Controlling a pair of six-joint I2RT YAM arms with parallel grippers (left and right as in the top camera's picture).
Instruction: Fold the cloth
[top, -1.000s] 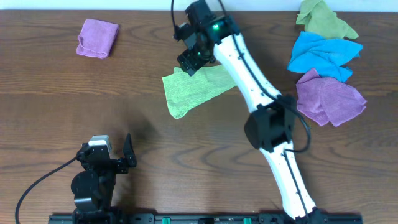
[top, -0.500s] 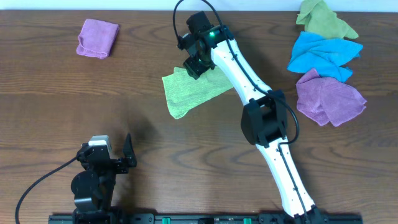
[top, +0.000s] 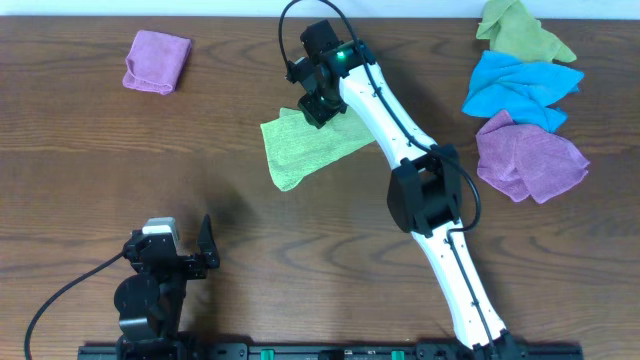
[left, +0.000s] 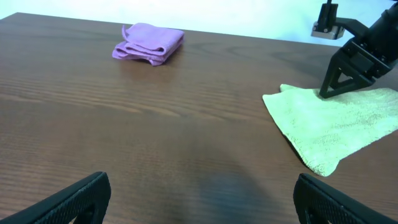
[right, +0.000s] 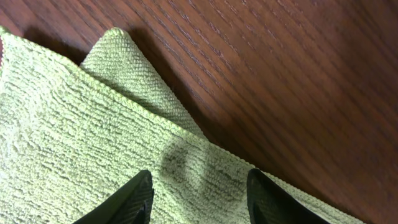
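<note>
**A:** Start from above. Where's the cloth?

**B:** The light green cloth (top: 308, 146) lies on the wooden table (top: 90, 170), a little toward 12 o'clock from the centre, folded over into a slanted rectangle. The right gripper (top: 318, 107) sits over its 12 o'clock edge, at the end of the white arm reaching up from 5 o'clock.

**A:** And the other arm?

**B:** The left gripper (top: 203, 250) is parked at 7 o'clock, well apart from the cloth, fingers spread and holding nothing. A folded purple cloth (top: 157, 61) lies at 10 o'clock. At 2 o'clock there is a row of crumpled ones: olive-green cloth (top: 520, 31), blue cloth (top: 520, 87), and a larger purple cloth (top: 528, 156).

**A:** Left wrist view?

**B:** Its two dark fingertips (left: 71, 199) sit wide apart at the bottom corners, over bare wood. The green cloth (left: 336, 127) is at 3 o'clock with the right gripper (left: 348, 68) touching down on its far edge; the folded purple cloth (left: 149, 43) is at 11 o'clock.

**A:** Right wrist view?

**B:** The cloth (right: 81, 143) fills the 8 o'clock half, a lower layer's corner poking out toward 11. The right fingertips (right: 127, 200) are parted just above the fabric, with nothing pinched between them.
</note>
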